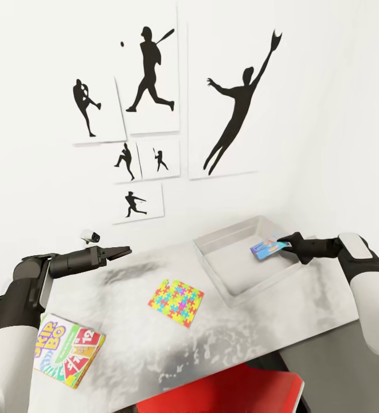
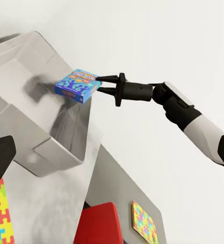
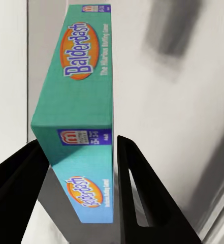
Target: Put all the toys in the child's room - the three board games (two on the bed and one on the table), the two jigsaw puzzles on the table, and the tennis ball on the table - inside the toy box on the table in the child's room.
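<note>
The blue game, a thin flat printed box reading "Balderdash" on its teal edge, sat clamped between my right gripper's black fingers, held over the toy box near its right wall. The toy box was a shallow, pale grey rectangular tray with low upright walls, standing at the table's far right corner. One puzzle, a flat square of interlocking neon pieces with a corner piece missing, lay on the mottled pale top near the middle, just left of the toy box. A second game, white, green and yellow, lay at the near left edge. My left gripper hovered over the far left edge with its tapered fingers spread wide open, empty.
</note>
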### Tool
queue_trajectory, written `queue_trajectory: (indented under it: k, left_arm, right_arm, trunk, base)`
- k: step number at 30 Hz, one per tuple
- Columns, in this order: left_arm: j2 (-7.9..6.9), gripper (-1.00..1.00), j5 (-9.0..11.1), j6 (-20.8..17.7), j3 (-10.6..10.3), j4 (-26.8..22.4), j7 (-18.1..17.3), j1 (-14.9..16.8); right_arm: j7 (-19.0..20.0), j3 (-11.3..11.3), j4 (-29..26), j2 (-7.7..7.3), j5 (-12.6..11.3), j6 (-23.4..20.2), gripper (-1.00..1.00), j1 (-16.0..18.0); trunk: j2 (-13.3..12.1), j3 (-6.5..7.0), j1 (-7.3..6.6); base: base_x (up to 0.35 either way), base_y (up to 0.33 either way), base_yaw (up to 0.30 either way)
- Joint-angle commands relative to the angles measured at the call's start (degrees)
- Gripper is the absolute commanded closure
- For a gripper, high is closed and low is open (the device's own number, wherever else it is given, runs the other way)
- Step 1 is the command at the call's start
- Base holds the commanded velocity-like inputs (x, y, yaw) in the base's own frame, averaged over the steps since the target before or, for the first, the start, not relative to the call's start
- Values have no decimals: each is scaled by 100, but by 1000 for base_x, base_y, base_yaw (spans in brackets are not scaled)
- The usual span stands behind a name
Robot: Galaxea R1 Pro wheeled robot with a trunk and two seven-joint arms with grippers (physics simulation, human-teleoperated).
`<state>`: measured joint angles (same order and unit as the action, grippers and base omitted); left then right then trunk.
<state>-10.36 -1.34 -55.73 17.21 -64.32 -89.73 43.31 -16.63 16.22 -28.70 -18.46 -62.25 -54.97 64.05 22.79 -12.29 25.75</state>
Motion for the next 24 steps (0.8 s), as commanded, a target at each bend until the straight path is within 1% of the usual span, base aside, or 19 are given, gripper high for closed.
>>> queue_trajectory:
  k: [1, 17, 24]
  left_arm:
    - [-1, -100, -15, -60, 2, -2, -27, 4]
    - [-1, -100, -15, -60, 2, -1, -27, 3]
    - [-1, -100, -15, -60, 2, 1, -27, 4]
  right_arm:
    - [-60, 18, -4, 5, -45, -17, 100, 17]
    - [-60, 13, -5, -1, -42, -14, 100, 88]
    - [-74, 13, -6, -4, -42, 83, 100, 90]
  trunk:
    - [12, -21, 3]
    - [12, -172, 3]
    - [12, -238, 3]
  base:
    - [0, 0, 0]
    - [0, 0, 0]
    - [0, 0, 0]
